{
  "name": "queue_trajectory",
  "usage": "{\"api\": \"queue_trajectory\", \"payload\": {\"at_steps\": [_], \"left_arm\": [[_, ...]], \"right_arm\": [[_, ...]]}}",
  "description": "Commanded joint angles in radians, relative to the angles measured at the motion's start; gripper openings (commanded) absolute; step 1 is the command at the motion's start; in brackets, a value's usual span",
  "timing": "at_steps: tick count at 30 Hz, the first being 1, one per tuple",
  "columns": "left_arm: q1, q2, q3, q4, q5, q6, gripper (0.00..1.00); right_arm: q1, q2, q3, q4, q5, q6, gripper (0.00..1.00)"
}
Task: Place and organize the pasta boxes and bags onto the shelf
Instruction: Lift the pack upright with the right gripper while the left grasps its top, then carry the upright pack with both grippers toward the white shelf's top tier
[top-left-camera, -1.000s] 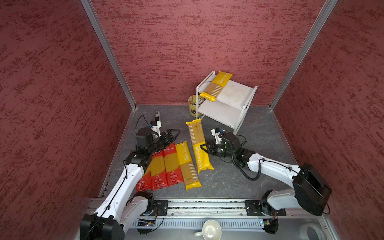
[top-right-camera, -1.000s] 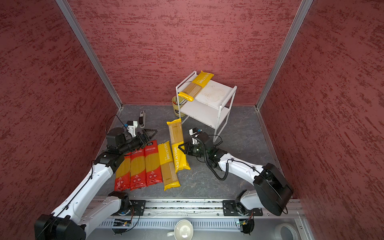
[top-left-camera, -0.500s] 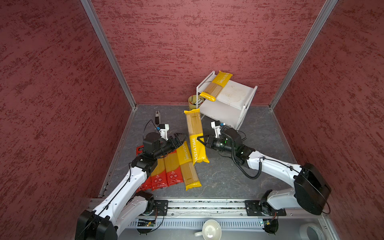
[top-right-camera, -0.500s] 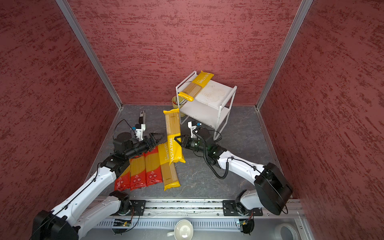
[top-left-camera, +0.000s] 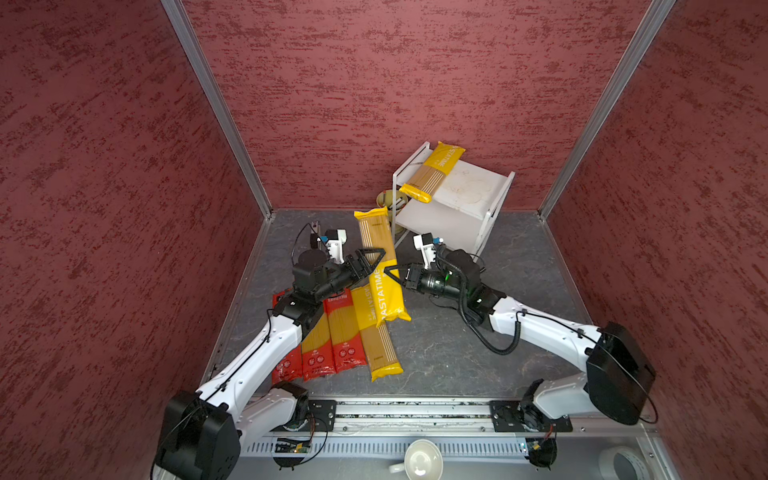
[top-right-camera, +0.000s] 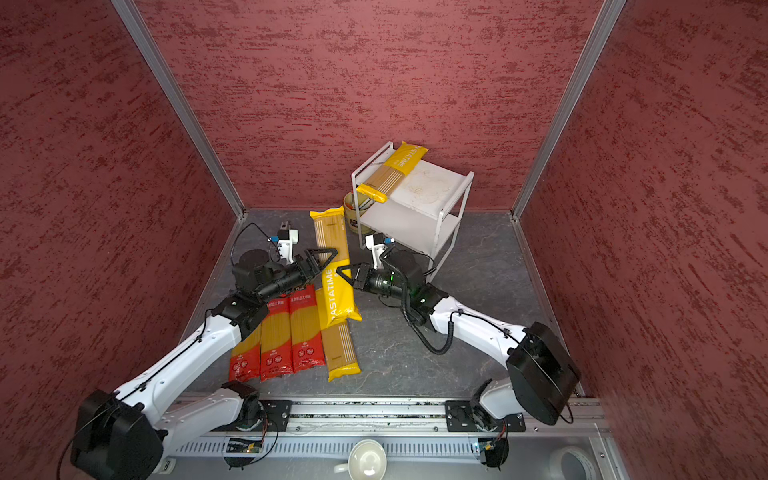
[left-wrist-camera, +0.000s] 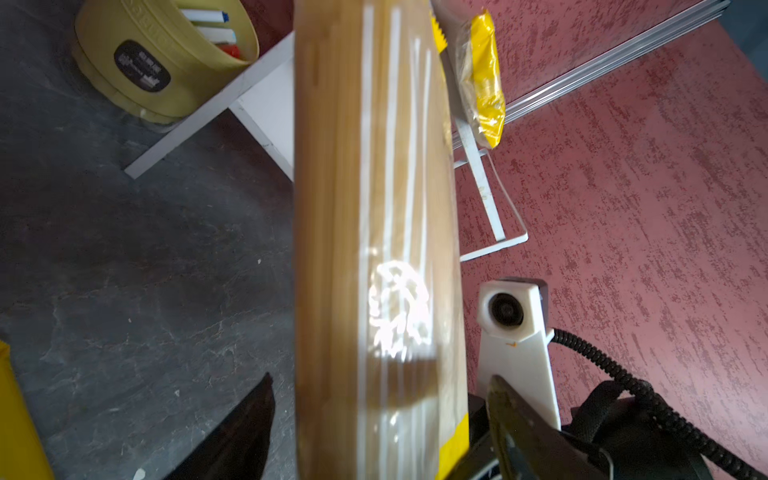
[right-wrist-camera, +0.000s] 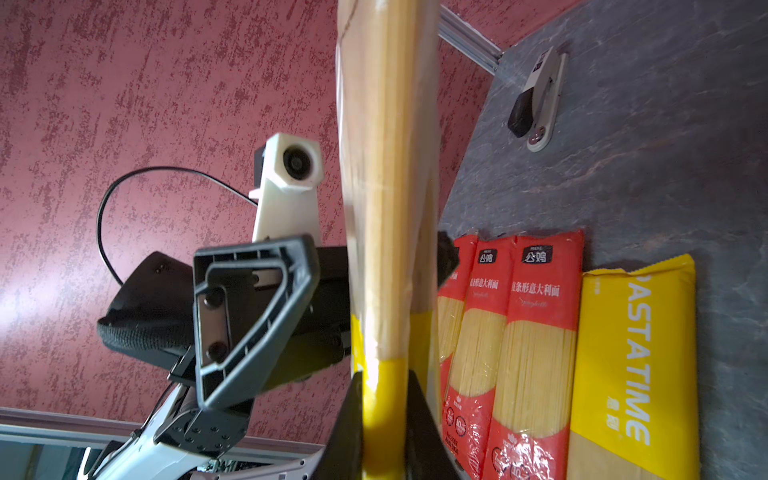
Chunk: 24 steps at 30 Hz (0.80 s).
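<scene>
My right gripper (top-left-camera: 390, 274) (right-wrist-camera: 384, 374) is shut on the yellow band of a yellow PASTATIME pack (top-left-camera: 380, 266) (top-right-camera: 334, 266), holding it off the floor on edge. My left gripper (top-left-camera: 372, 259) (left-wrist-camera: 380, 378) is open, with one jaw on each side of that pack and a gap at both. Another yellow pack (top-left-camera: 434, 170) lies along the left side of the white shelf's (top-left-camera: 469, 195) top board. On the floor lie three red-ended packs (top-left-camera: 328, 332) (right-wrist-camera: 519, 332) side by side, with a yellow pack (top-left-camera: 376, 340) next to them.
A yellow cup of pens (top-left-camera: 388, 199) (left-wrist-camera: 166, 58) stands against the shelf's left side. A small grey stapler-like tool (right-wrist-camera: 540, 99) lies near the back left corner. A white cup (top-left-camera: 417, 459) sits beyond the front rail. Red walls close in three sides.
The right gripper has lifted the yellow pack off the floor and turned it on edge. The left arm has swung in from the left, and its jaws now straddle the pack and have narrowed a little.
</scene>
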Motion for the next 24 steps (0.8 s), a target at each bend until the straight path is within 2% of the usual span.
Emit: {"api": "queue_trajectory", "payload": {"at_steps": [1,6,14,16,20,22,24], "left_arm": [[0.036,0.021,0.037,0.071,0.065,-0.029,0.75],[0.047,0.043,0.065,0.086,0.132,-0.033,0.64],[0.060,0.125,0.105,0.141,0.186,-0.072,0.57],[0.060,0.136,0.113,0.154,0.188,-0.075,0.51],[0.061,0.148,0.126,0.166,0.192,-0.074,0.34],[0.060,0.153,0.135,0.171,0.192,-0.079,0.24],[0.057,0.157,0.147,0.183,0.197,-0.084,0.18]], "right_arm": [[0.007,-0.037,0.062,0.165,-0.015,-0.009,0.00],[0.007,-0.039,0.046,0.174,-0.010,-0.009,0.00],[0.008,-0.028,0.033,0.216,-0.011,0.008,0.00],[0.008,-0.030,0.030,0.215,-0.009,0.010,0.00],[0.007,-0.032,0.031,0.213,-0.005,0.012,0.01],[0.006,-0.031,0.035,0.205,-0.008,0.014,0.03],[0.006,-0.028,0.036,0.201,-0.006,0.015,0.07]]}}
